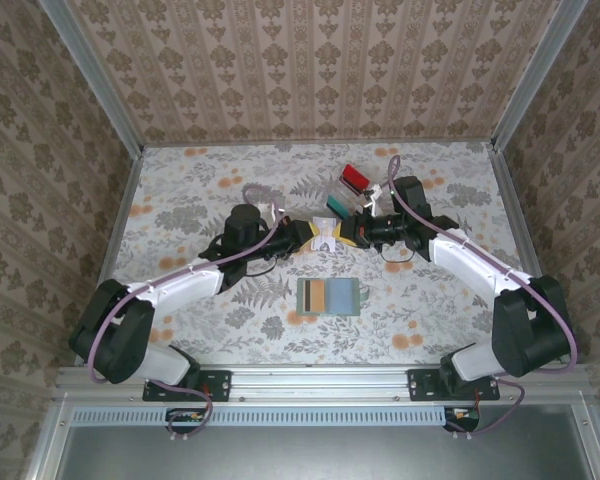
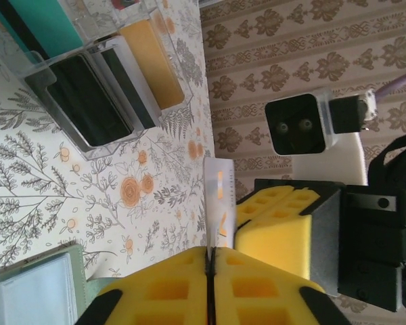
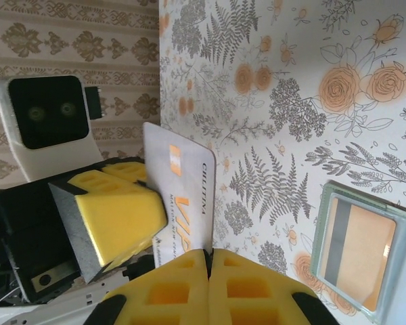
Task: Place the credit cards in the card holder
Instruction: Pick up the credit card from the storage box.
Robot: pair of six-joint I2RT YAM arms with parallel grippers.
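Both grippers meet above the middle of the table, holding one whitish credit card [image 1: 325, 230] between them. My left gripper [image 2: 210, 252] is shut on one edge of that card [image 2: 219, 193], which I see edge-on. My right gripper [image 3: 208, 254] is shut on the opposite edge of the card [image 3: 183, 183], whose printed face shows orange lettering. The sage-green card holder [image 1: 330, 297] lies open and flat on the table nearer the arm bases, with a tan card and a dark stripe showing in it. It appears again at the lower right of the right wrist view [image 3: 392, 271].
A clear plastic tray [image 1: 346, 192] stands behind the grippers with a red card [image 1: 355, 178] and a teal card [image 1: 336, 206] in it. In the left wrist view the tray [image 2: 88, 145] holds dark cards [image 2: 88, 101] and an orange card [image 2: 152, 64]. Walls enclose the table.
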